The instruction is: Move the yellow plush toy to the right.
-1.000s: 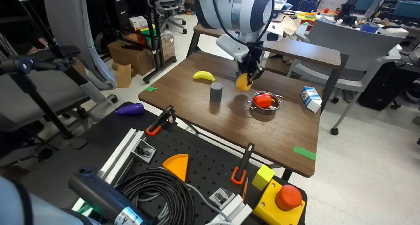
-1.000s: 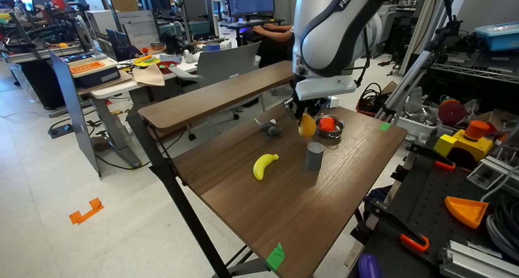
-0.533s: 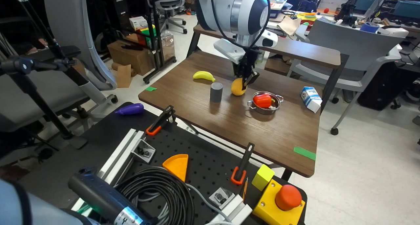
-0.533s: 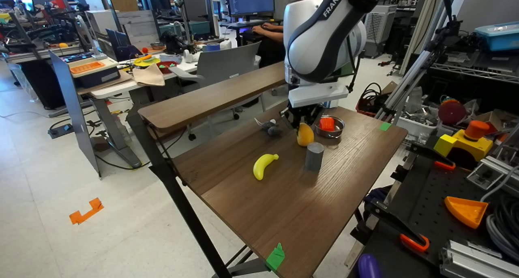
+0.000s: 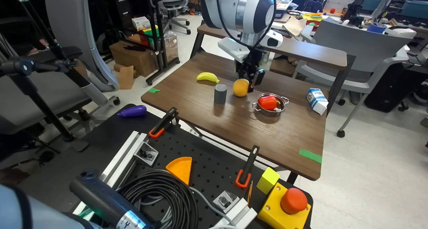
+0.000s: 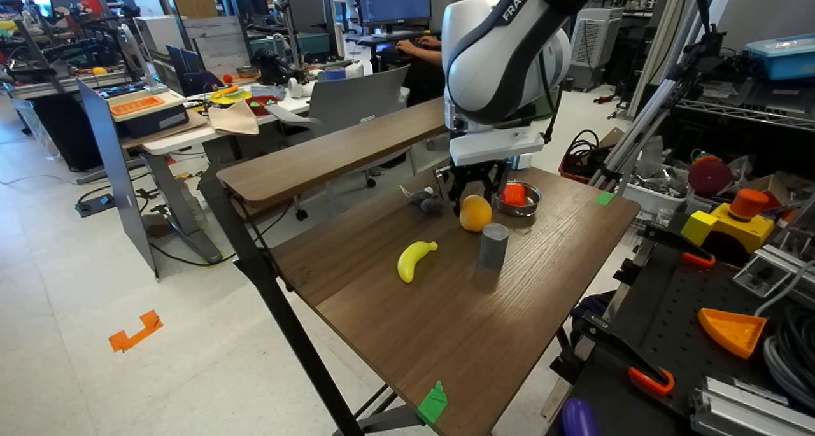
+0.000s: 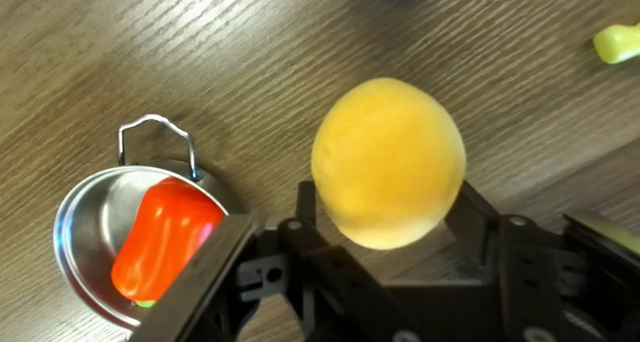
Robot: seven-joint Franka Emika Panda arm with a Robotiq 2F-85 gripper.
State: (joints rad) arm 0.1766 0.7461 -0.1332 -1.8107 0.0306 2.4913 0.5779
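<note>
- Your yellow plush toy [image 7: 389, 162] appears to rest on the surface [image 5: 267, 135]; it's round, with no long axis to match.
- It lies between your fingers [image 7: 306, 202], which look spread, not gripping.
- Mind the grey cup [image 5: 220, 94] and metal pot [image 5: 271, 113], both near it.

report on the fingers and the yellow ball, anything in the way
Fingers open, one on each side of the yellow ball. Ball looks to be resting on the table. Close by: grey cup, pot holding a red pepper.
</note>
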